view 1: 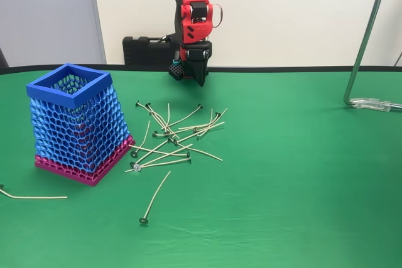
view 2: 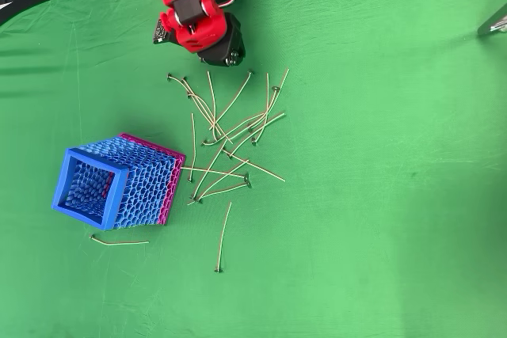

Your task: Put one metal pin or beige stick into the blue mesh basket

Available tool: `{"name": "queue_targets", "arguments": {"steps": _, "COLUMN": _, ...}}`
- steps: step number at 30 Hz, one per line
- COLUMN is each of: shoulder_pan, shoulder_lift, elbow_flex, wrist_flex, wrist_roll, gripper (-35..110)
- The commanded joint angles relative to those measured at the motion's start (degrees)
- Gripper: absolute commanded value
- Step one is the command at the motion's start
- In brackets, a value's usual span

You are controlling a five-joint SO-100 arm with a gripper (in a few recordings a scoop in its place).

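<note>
**Arm folded at the table's back edge, sticks loose beside the basket**

The red and black arm (view 1: 193, 23) sits folded at the rear of the green table (view 1: 295, 174), its gripper (view 1: 201, 78) pointing down above the cloth, well apart from the blue mesh basket (view 1: 75, 123). The claw is clenched; nothing is visibly held in it.

The basket stands upright on its magenta base band. Just to its right in the fixed view lies a scattered pile of beige sticks (view 1: 179, 131), crossing one another. One stick (view 1: 154, 198) lies alone nearer the camera, and another single stick (view 2: 119, 241) lies close beside the basket, apart from the pile.
</note>
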Motion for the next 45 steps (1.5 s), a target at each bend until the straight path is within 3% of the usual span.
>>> {"name": "queue_targets", "arguments": {"steps": 1, "shoulder_pan": 0.8, "shoulder_lift": -3.4, "elbow_flex": -3.3, "wrist_flex": 0.3, "wrist_roll": 1.2, "gripper": 1}}
{"name": "queue_targets", "arguments": {"steps": 8, "shoulder_pan": 2.0, "shoulder_lift": -7.3, "elbow_flex": -4.6, "wrist_flex": -0.3, "wrist_roll": 2.5, "gripper": 1}}
{"name": "queue_targets", "arguments": {"steps": 24, "shoulder_pan": 3.1, "shoulder_lift": -10.1, "elbow_flex": -4.7, "wrist_flex": -2.9, "wrist_roll": 4.5, "gripper": 16}}
{"name": "queue_targets", "arguments": {"steps": 45, "shoulder_pan": 2.1, "shoulder_lift": -14.7, "elbow_flex": -2.6, "wrist_flex": -8.3, "wrist_roll": 5.1, "gripper": 15}}
